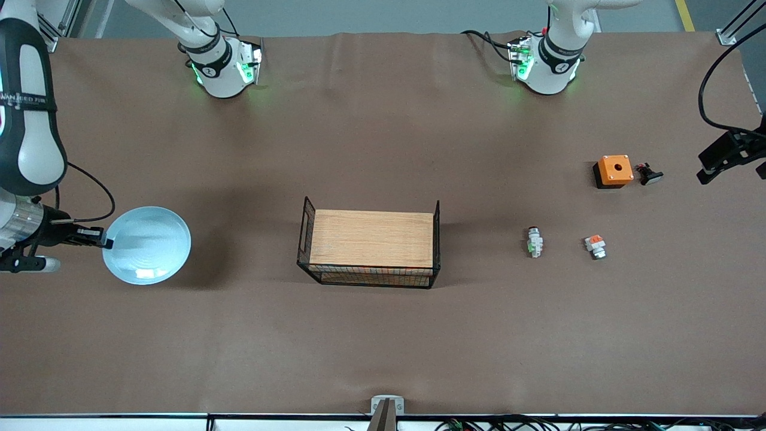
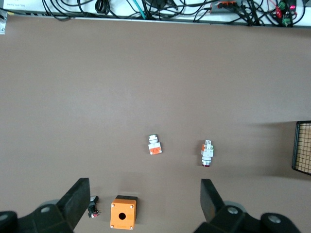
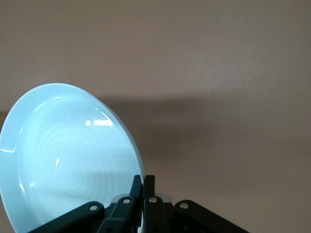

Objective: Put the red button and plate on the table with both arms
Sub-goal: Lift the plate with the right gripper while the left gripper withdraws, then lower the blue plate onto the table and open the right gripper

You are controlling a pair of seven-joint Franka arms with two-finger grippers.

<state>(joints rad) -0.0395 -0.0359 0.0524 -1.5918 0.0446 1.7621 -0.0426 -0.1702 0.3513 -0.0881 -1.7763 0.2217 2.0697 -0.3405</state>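
Pale-blue plate (image 1: 146, 244) rim pinched in right fingers (image 1: 106, 242); left fingers (image 2: 77, 201) spread, empty.

Even overhead light, soft shadows, glare on the plate (image 3: 68, 160).

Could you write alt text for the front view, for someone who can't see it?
The right pincer grips the rim of a pale-blue plate at its end of the brown table. A wood-topped wire rack sits mid-table, the red button past it.

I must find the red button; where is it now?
In the front view, the red button lies on the table between the wire rack and the orange-topped white piece, toward the left arm's end.
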